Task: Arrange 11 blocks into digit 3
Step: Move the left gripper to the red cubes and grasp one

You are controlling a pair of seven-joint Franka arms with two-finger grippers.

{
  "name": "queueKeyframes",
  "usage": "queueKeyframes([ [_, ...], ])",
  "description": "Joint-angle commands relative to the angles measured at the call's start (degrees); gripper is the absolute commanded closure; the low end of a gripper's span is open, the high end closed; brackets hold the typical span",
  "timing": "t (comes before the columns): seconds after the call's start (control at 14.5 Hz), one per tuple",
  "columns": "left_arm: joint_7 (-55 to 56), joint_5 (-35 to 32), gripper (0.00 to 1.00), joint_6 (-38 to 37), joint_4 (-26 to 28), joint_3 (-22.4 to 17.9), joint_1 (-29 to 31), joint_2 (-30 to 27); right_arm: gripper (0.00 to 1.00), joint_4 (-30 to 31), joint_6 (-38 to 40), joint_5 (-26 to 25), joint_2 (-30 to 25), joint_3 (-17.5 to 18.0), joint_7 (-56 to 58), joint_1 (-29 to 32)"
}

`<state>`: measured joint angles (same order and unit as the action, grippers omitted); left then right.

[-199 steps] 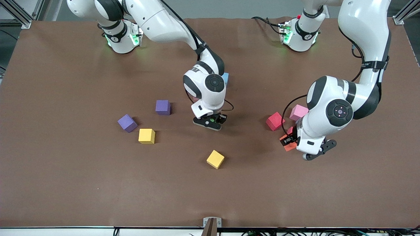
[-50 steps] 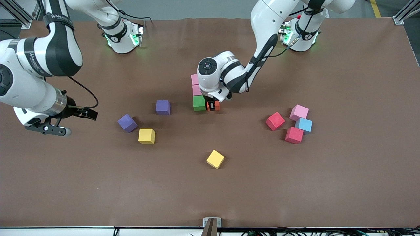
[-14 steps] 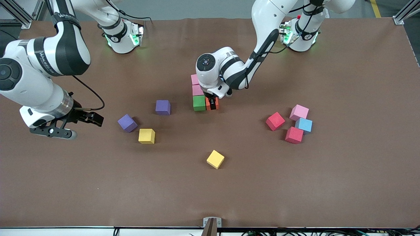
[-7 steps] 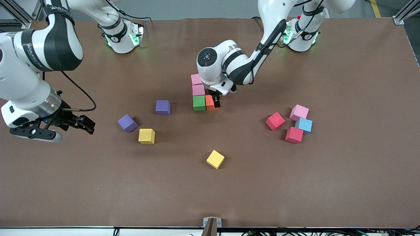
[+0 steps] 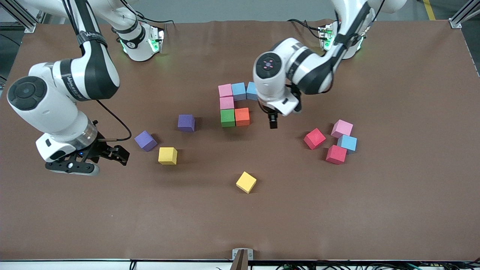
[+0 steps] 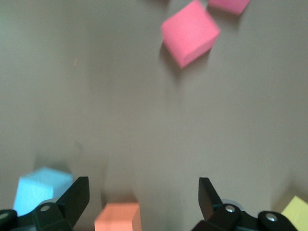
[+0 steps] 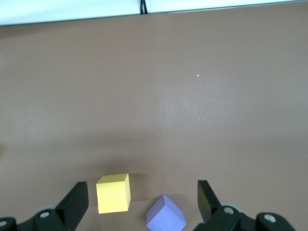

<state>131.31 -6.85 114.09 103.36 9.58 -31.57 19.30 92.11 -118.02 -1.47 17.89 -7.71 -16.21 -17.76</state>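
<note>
Six blocks already touch mid-table: two pink [image 5: 225, 90], two blue [image 5: 238, 90], green [image 5: 227, 117] and orange [image 5: 242, 116]. The left gripper [image 5: 273, 122] hangs wide open and empty just beside the orange one. The right gripper [image 5: 112, 154], also wide open and empty, hovers near the purple pair [image 5: 145, 140] toward the right arm's end. Two red [image 5: 314, 138], a pink [image 5: 341, 128] and a blue cube [image 5: 348, 143] cluster toward the left arm's end. The cubes look like light, soft, grippy foam; best pinched on two parallel faces, gently.
</note>
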Motion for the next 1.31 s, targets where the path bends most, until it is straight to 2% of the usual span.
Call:
queueKeyframes([
  [0.0,-12.4,0.1,0.00,1.9,8.8,0.3,4.7,-6.1,0.00,0.4,0.3,0.2,0.3,-0.1,-0.3,-0.3],
  [0.28,-30.9,-0.1,0.00,7.0,15.9,0.3,13.0,-8.6,0.00,1.6,0.4,0.2,0.3,-0.1,-0.3,0.3],
  [0.41,-39.6,-0.2,0.00,13.2,20.7,0.3,16.5,-9.6,0.00,2.9,0.3,0.2,0.2,-0.1,-0.3,0.5],
  [0.69,-49.5,-0.2,0.00,21.1,25.8,0.2,21.1,-9.3,0.00,7.0,0.2,0.1,-0.7,-0.3,-0.2,0.7],
  [1.04,-60.2,-0.2,0.00,29.1,27.6,0.3,22.5,-6.9,0.00,15.8,-2.0,0.2,-4.6,-0.6,-1.6,4.8],
  [1.24,-60.2,-0.2,0.00,30.4,27.2,0.4,22.0,-5.1,0.00,20.1,-4.1,0.1,-6.7,-0.5,-14.9,4.8],
])
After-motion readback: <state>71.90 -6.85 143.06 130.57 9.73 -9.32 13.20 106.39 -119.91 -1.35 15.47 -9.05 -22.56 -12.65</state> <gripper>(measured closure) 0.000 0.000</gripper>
